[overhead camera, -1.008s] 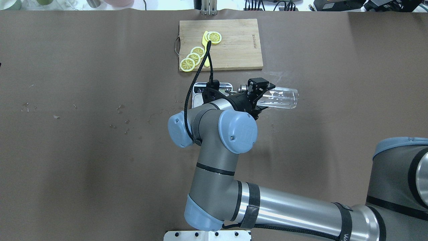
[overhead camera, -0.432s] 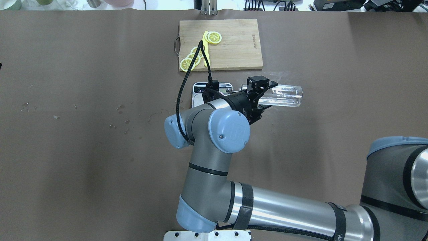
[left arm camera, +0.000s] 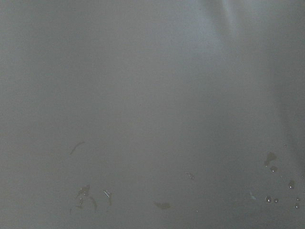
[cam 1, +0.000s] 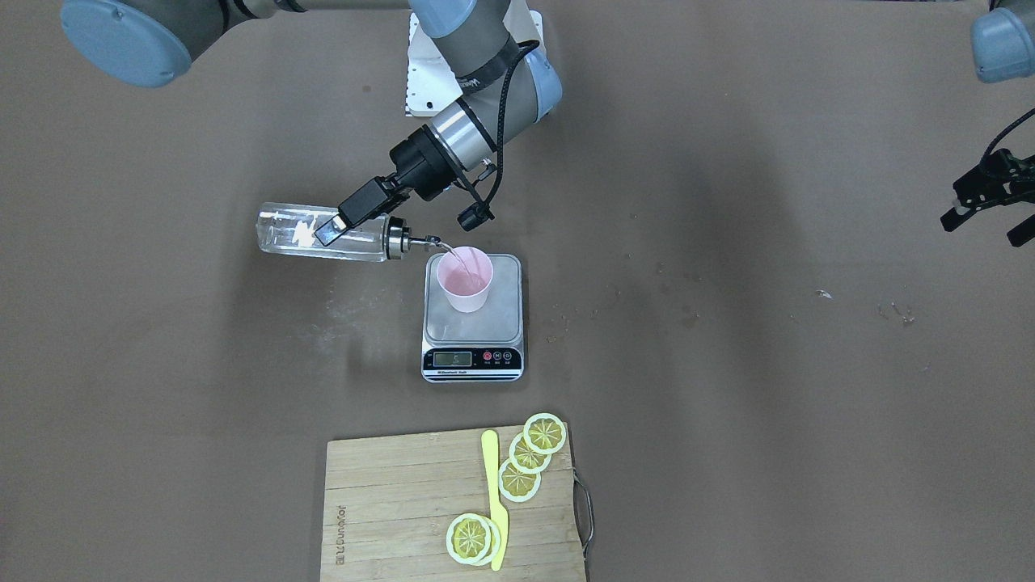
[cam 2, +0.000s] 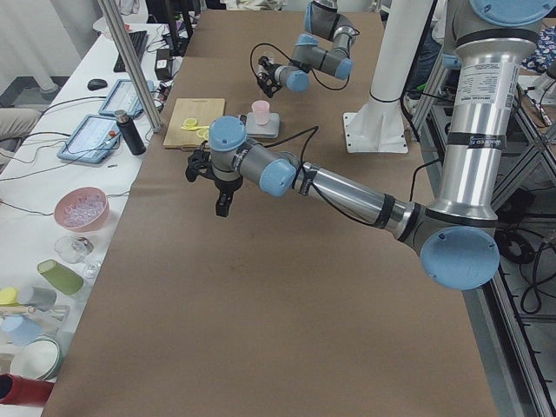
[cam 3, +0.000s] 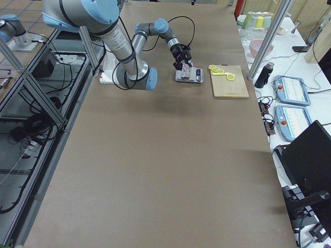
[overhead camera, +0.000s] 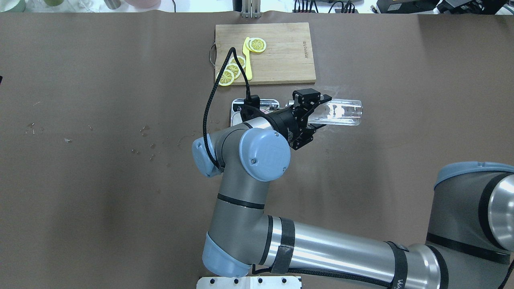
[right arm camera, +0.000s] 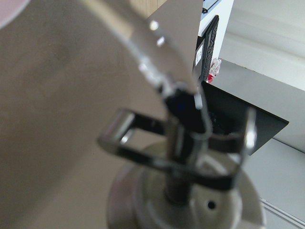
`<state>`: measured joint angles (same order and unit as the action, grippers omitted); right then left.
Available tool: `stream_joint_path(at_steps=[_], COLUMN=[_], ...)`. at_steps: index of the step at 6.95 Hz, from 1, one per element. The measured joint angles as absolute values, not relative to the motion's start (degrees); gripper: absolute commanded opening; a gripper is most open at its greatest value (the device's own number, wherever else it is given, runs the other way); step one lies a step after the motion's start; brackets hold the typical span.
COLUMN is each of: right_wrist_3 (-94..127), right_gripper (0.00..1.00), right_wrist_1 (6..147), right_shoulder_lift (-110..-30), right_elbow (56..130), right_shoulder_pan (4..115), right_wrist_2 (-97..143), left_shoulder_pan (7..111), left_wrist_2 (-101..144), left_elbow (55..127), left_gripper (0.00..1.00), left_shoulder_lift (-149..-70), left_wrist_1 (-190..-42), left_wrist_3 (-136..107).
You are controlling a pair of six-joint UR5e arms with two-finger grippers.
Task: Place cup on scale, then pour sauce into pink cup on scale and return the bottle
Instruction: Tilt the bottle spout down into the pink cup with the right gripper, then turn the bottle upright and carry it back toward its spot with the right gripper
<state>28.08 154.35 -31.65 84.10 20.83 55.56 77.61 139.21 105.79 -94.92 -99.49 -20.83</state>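
Note:
The pink cup (cam 1: 463, 280) stands upright on the steel platform of the scale (cam 1: 473, 326), towards its robot side. My right gripper (cam 1: 335, 227) is shut on the clear glass bottle (cam 1: 311, 234) and holds it nearly level, above the table beside the scale. The silver spout (cam 1: 412, 240) reaches the cup's rim, and a thin stream of clear sauce runs into the cup. In the overhead view the right gripper (overhead camera: 310, 114) holds the bottle (overhead camera: 342, 113); the arm hides the cup there. My left gripper (cam 1: 985, 212) hangs open and empty far off at the table's side.
A wooden cutting board (cam 1: 388, 501) with lemon slices (cam 1: 530, 453) and a yellow knife (cam 1: 493, 501) lies beyond the scale, on the operators' side. Small drops and specks (cam 1: 889, 311) mark the brown table cover near the left gripper. Cups and bowls stand off the table's far edge (cam 2: 82, 208).
The right arm's elbow and wrist have shifted left in the overhead view, and its cable swung left. The bottle stays gripped and tipped at the scale.

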Motion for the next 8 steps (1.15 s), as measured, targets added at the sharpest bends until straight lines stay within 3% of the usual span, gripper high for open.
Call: stream_joint_path(at_steps=[5,8], right_wrist_3=[29.58,30.92], right_gripper=[0.00,0.00], right_wrist_1=[154.85,147.45], right_shoulder_lift=[-31.62,-33.76], right_elbow=[83.92,87.42], right_shoulder_pan=[21.04,21.92], right_wrist_2=[54.97,55.30], left_shoulder_pan=[77.61,77.81], left_wrist_2=[139.26,139.23], left_elbow=[105.80,106.08], left_gripper=[0.97,0.97], left_shoulder_lift=[-94.92,-94.98], left_wrist_1=[-99.42,-99.43], left_wrist_3=[-20.83,-20.85])
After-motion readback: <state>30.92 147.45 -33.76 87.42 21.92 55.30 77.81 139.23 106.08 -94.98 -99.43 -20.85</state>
